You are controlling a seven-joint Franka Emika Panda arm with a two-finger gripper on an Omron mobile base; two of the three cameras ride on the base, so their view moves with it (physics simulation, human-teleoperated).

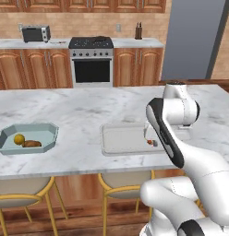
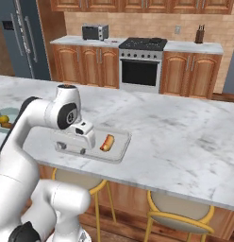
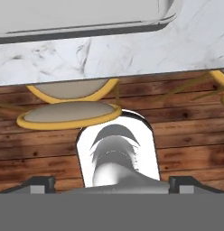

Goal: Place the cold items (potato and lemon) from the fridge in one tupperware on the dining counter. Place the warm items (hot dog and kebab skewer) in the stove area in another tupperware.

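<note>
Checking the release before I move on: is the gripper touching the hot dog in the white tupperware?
Apart. In the right base view the hot dog lies on the floor of the white tupperware, with a strip of bare tray between it and the gripper.

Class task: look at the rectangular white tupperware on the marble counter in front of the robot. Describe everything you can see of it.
The rectangular tupperware is a shallow, white, plastic-looking tray with rounded corners and a low raised rim. It has no lid and sits flat on the marble dining counter, near its front edge above the yellow-framed stools. One hot dog lies inside on its floor. The robot's hand hangs over its near end and hides that part.
</note>
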